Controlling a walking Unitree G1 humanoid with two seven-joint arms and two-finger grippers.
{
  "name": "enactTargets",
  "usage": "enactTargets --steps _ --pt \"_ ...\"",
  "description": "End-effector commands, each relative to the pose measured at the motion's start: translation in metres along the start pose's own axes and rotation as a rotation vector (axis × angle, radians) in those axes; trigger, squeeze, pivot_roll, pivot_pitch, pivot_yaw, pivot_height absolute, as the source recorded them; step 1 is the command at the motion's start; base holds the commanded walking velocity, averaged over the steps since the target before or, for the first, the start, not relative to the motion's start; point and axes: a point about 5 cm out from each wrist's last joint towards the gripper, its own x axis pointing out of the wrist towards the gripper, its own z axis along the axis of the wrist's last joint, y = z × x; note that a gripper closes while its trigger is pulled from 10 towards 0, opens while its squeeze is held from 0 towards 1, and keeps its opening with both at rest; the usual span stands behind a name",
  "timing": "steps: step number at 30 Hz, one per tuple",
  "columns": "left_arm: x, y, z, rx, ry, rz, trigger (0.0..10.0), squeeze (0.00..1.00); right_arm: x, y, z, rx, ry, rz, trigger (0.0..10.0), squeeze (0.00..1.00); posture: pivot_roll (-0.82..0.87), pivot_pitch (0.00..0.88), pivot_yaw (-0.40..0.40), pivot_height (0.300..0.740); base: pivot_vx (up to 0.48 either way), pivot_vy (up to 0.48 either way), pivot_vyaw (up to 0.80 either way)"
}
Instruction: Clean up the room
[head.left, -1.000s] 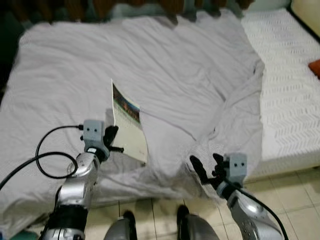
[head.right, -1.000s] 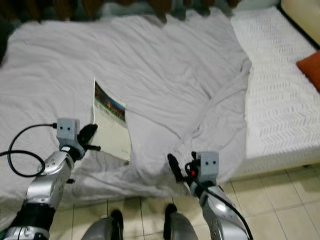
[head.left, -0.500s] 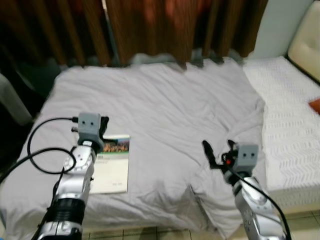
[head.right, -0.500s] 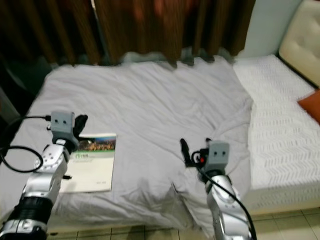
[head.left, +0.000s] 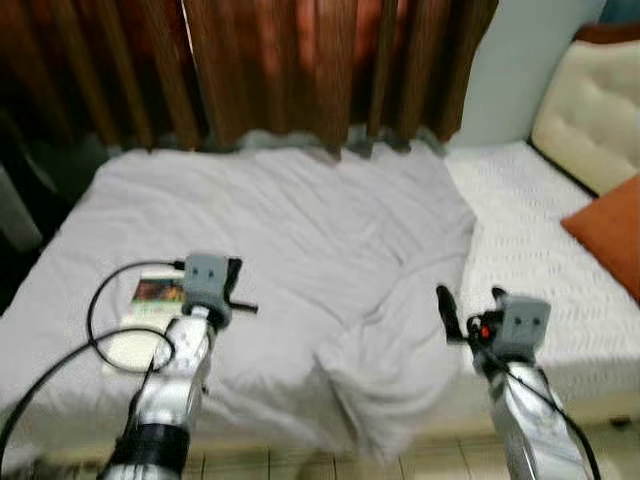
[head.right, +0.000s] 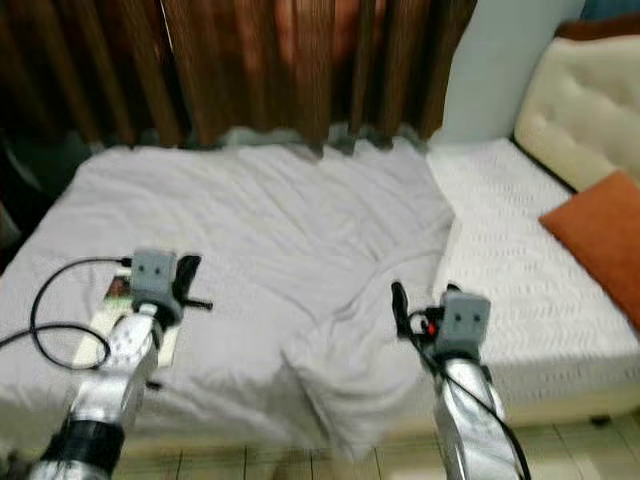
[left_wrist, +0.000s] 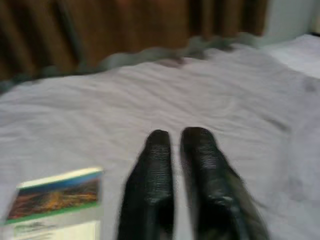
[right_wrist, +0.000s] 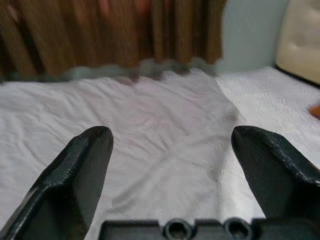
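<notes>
A magazine (head.left: 148, 303) with a green-edged photo cover lies flat on the grey duvet (head.left: 300, 210), near the bed's left edge. My left gripper (head.left: 238, 287) hovers over the duvet just right of the magazine (left_wrist: 55, 200); its fingers (left_wrist: 159, 155) are shut with nothing between them. My right gripper (head.left: 447, 312) is held above the duvet's rumpled, turned-back corner (head.left: 385, 365), and its fingers (right_wrist: 92, 150) stand wide open and empty.
A white mattress (head.left: 520, 220) shows where the duvet is pulled back. An orange cushion (head.left: 612, 232) leans by a cream padded headboard (head.left: 590, 95). Brown curtains (head.left: 300, 60) hang behind the bed. Tiled floor (head.right: 560, 440) runs along the near side.
The whole view has swung up and to the right, bringing curtains, headboard and cushion into sight. The magazine went from tilted beside my left gripper to lying flat.
</notes>
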Motion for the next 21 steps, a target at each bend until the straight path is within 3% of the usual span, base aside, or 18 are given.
enactTargets --steps 1,8,14,21 --pt "0.003 0.005 0.002 0.006 0.008 0.018 10.0 1.0 0.003 0.003 -0.001 0.007 0.008 0.009 10.0 0.0 -0.03 0.022 0.003 0.74 0.0 0.0 0.0" --pt "-0.002 0.009 0.0 -0.025 0.001 0.032 10.0 1.0 0.004 0.01 -0.009 0.026 0.053 0.044 10.0 0.0 -0.02 0.032 -0.006 0.74 0.0 0.0 0.0" --pt "-0.005 0.001 -0.003 -0.049 -0.003 0.031 10.0 1.0 0.006 0.014 -0.014 0.042 0.07 0.074 10.0 0.0 0.0 0.035 -0.009 0.74 0.0 0.0 0.0" --pt "-0.011 -0.001 -0.008 -0.099 0.008 0.041 10.0 1.0 0.007 0.023 -0.016 0.046 0.095 0.153 10.0 0.0 0.0 0.041 -0.015 0.74 0.325 0.348 0.3"
